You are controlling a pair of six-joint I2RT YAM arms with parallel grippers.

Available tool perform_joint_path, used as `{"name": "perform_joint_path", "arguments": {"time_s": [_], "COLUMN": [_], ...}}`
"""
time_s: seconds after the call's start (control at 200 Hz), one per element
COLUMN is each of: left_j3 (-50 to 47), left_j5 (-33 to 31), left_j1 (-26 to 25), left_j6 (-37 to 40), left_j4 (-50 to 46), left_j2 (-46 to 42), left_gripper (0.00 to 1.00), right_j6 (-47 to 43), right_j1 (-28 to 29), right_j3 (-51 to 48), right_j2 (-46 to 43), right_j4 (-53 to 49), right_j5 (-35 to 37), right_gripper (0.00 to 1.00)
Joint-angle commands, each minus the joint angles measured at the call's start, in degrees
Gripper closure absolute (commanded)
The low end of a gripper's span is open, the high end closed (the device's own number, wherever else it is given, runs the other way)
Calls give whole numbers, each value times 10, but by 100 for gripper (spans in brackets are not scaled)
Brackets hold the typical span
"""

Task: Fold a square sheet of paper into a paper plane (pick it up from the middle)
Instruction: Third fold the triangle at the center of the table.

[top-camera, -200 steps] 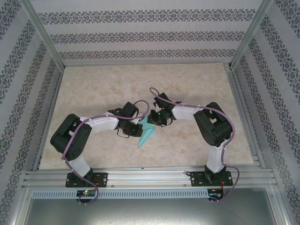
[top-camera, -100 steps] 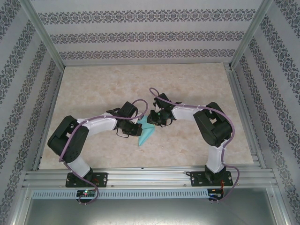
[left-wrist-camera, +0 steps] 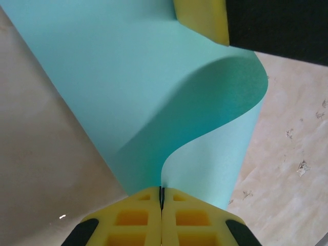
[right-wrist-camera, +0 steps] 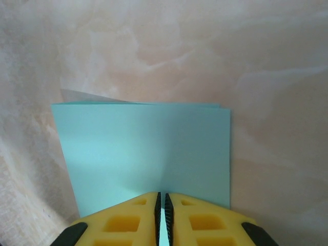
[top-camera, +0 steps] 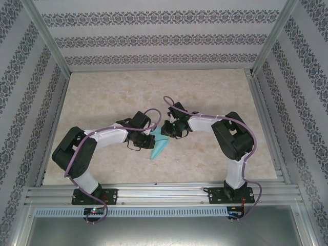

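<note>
Top external: folded paper sheet [top-camera: 160,146], turquoise-cyan, plain, sits near the middle of the marbled beige counter [top-camera: 102,92], between the two arms. It looks like a slim shape narrowing to a point toward the near edge; can't tell if the tip touches the counter. Left gripper [top-camera: 151,138] is at its left side, right gripper [top-camera: 167,134] at its far end.

Left wrist: left gripper [left-wrist-camera: 161,197] has its yellow fingers clamped flat together on the sheet's edge [left-wrist-camera: 128,92]. The paper bows up in a soft S-curve, shaded underside showing. A yellow finger [left-wrist-camera: 202,20] of the right gripper is at the top, on the paper.

Right wrist: right gripper [right-wrist-camera: 162,205] is slightly open at the sheet [right-wrist-camera: 143,148]. Here it is a flat rectangle with stacked layers at the far edge.
</note>
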Motion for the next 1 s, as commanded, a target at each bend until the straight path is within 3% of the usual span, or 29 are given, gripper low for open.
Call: {"name": "perform_joint_path", "arguments": {"time_s": [0.0, 0.994], "left_j3": [-3, 2], "left_j5": [-19, 13], "left_j1": [8, 8], "left_j6": [-13, 7], "left_j4": [-5, 9], "left_j2": [8, 33], "left_gripper": [93, 91], "right_j6": [4, 11], "right_j1": [9, 12], "right_j3": [-19, -12], "right_j2": [24, 12], "right_j4": [-33, -23], "right_j5": [27, 16], "right_gripper": [85, 83]}}
